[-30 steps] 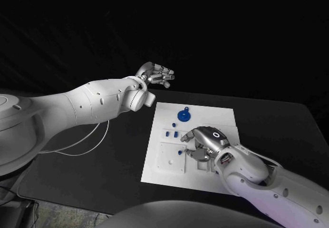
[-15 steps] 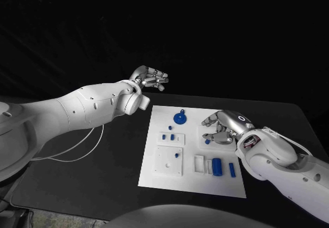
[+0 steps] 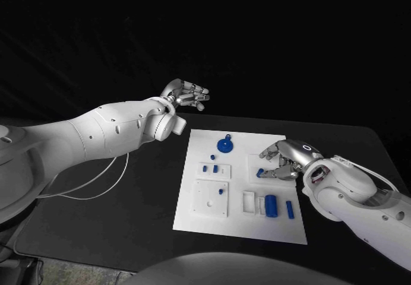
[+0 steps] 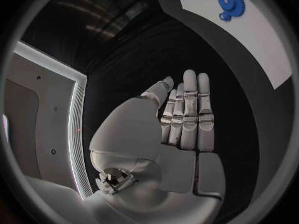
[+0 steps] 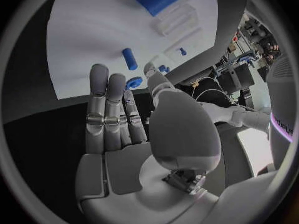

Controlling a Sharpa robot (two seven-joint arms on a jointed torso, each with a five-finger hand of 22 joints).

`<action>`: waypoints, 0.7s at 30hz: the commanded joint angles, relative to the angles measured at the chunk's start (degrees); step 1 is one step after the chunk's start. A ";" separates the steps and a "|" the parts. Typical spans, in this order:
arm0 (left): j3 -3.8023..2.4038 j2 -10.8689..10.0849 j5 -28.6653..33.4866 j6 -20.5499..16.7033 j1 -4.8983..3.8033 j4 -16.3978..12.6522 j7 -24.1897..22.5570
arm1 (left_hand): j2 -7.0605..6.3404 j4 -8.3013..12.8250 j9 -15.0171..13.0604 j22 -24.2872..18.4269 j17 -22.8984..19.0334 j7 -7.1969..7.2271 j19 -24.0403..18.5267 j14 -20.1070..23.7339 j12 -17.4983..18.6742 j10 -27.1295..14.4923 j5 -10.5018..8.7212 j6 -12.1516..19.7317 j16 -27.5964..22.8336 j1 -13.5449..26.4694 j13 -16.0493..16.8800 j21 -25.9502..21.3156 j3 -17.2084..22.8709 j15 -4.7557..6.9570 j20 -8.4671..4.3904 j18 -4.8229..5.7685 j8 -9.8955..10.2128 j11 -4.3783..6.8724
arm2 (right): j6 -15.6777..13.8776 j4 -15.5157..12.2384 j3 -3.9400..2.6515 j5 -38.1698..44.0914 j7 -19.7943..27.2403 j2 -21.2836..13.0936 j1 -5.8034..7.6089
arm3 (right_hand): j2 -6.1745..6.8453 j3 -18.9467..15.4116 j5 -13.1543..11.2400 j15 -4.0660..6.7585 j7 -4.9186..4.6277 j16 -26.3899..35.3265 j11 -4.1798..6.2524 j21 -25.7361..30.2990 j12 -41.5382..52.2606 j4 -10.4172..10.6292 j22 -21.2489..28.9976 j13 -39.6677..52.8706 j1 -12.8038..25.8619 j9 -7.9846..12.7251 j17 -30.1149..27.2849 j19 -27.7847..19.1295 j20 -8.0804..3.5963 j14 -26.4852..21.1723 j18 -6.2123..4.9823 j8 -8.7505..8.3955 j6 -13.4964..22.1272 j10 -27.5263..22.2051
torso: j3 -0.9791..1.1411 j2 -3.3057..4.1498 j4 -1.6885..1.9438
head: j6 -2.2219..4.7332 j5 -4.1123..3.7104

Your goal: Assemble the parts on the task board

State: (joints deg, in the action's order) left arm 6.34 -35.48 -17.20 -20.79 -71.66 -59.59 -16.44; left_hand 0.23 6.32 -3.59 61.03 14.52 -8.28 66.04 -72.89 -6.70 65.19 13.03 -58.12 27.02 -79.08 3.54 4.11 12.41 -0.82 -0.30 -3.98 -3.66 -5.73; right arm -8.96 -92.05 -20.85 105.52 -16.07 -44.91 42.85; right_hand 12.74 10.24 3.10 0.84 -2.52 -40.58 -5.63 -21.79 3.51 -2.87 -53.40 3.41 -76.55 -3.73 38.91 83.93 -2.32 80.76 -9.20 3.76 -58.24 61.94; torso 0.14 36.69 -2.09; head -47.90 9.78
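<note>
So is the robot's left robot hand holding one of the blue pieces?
No, the left robot hand is open and flat with nothing in it, raised away from the task board.

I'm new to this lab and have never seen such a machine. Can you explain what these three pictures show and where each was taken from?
It is a robot with two white arms ending in silver hands. One picture looks down from its head at a black table; the two round ones come from cameras at each wrist, behind that hand. On the table lies a white board with small blue parts: a gear, a cylinder and smaller pieces. The left hand is raised beyond the board, fingers straight, holding nothing. The right hand hovers at the board's right edge, also empty, beside a small blue piece.
</note>
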 commanded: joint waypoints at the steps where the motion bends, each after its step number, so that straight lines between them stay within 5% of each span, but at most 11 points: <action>1: -0.05 0.03 0.27 0.41 -0.03 -0.13 -0.61 | 0.22 -0.22 -0.07 -0.05 0.09 -0.15 -0.26 -0.01 -0.08 -0.33 -0.33 0.36 -0.17 0.33 -0.08 -0.15 0.01 -0.23 0.02 -0.31 0.01 0.12 | 3.96 0.47 -0.03 1.70 -0.41 0.22 -0.05 | -0.53 1.05 0.73 -0.06 -0.62 -0.03 0.30 0.13 0.27 -0.92 0.30 0.02 -0.33 0.06 -0.24 2.34 0.40 0.03 -0.96 -0.15 -0.45 0.74 | -0.12 0.00 0.07 | -0.33 -0.06; 5: -0.05 0.01 0.27 0.42 -0.03 -0.11 -0.57 | 0.30 -0.27 -0.07 -0.19 0.09 -0.16 -0.23 0.00 -0.09 -0.34 -0.29 0.37 -0.18 0.31 -0.08 -0.15 0.06 -0.23 0.01 -0.31 0.02 0.12 | 4.22 0.94 -0.03 2.07 -0.51 0.50 -0.05 | -1.78 2.82 0.55 0.38 -1.38 -0.10 0.78 -0.43 0.25 -2.65 0.50 -0.01 -0.22 0.07 -0.35 2.42 0.01 0.18 -0.63 -0.17 -1.61 2.54 | -0.12 0.00 0.08 | -0.42 -0.09; 10: -0.06 0.11 0.27 0.42 -0.03 0.03 -0.48 | 0.30 -0.27 -0.07 -0.19 0.09 -0.16 -0.23 0.00 -0.09 -0.34 -0.29 0.37 -0.18 0.31 -0.08 -0.15 0.06 -0.23 0.01 -0.31 0.02 0.12 | 3.45 1.36 -0.01 2.31 -0.19 1.28 -0.11 | -2.08 10.37 0.28 0.68 -2.28 -0.17 1.23 -1.66 0.16 -6.33 1.16 -0.01 2.70 0.07 -0.34 2.36 -0.44 0.32 0.05 -0.16 -3.03 4.56 | -0.07 0.02 0.00 | -0.33 -0.24; 14: -0.06 0.25 0.27 0.31 -0.03 0.02 -0.48 | 0.30 -0.27 -0.07 -0.19 0.09 -0.16 -0.23 0.00 -0.09 -0.34 -0.29 0.37 -0.18 0.31 -0.08 -0.15 0.06 -0.23 0.01 -0.31 0.02 0.12 | 3.59 1.74 0.03 2.39 -0.08 1.92 -0.15 | -2.50 16.26 -0.16 1.06 -2.75 -0.41 1.86 -2.69 0.12 -7.25 1.04 -0.01 3.93 0.05 -0.14 2.39 -0.79 0.60 0.40 -0.12 -4.22 6.98 | -0.08 0.01 0.05 | -0.54 -0.33; 21: -0.06 0.50 0.27 0.20 -0.03 -0.32 -0.49 | 0.36 -0.38 -0.07 -0.30 0.09 -0.15 -0.22 -0.01 -0.07 -0.41 -0.25 0.38 -0.17 0.40 -0.08 -0.15 0.11 -0.24 0.02 -0.30 0.01 0.10 | 4.23 2.45 0.16 2.42 0.05 2.65 -0.26 | -2.53 20.57 -0.29 1.57 -3.15 -0.58 2.43 -3.53 0.03 -7.29 0.76 0.01 4.94 0.04 0.38 2.28 -1.40 0.65 0.83 -0.14 -6.13 9.38 | -0.10 0.01 -0.05 | -0.81 -0.41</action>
State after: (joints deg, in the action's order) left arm 6.34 -35.17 -17.19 -20.82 -71.65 -59.67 -16.42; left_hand 0.23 6.32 -3.59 60.78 14.52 -8.28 66.04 -72.89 -6.70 65.19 13.03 -58.12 27.02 -79.08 3.54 4.11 12.41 -0.82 -0.30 -3.98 -3.66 -5.73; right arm -6.14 -89.71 -20.75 107.05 -16.27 -42.40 42.69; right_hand 10.24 30.63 3.11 1.93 -5.71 -40.82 -3.18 -25.05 3.50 -10.13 -52.56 3.40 -72.21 -3.74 39.21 83.94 -3.40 81.44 -8.33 3.76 -63.88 70.99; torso 0.04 36.70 -2.09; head -48.63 9.39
